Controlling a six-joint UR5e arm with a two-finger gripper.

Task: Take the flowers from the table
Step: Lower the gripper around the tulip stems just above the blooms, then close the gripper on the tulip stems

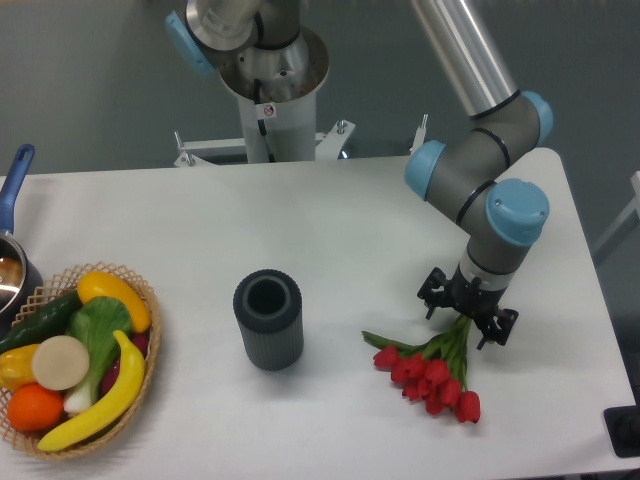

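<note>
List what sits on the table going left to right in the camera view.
Pot → fruit basket → dark cylinder → flowers, with the gripper open over their stems.

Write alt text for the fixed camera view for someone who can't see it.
A robot arm's open gripper straddles the green stems of a bunch of red tulips, the flowers, lying on a white table. A dark upright cylinder stands left of them, and a wicker basket of fruit and vegetables sits at the table's left edge beside a blue-handled pot.
</note>
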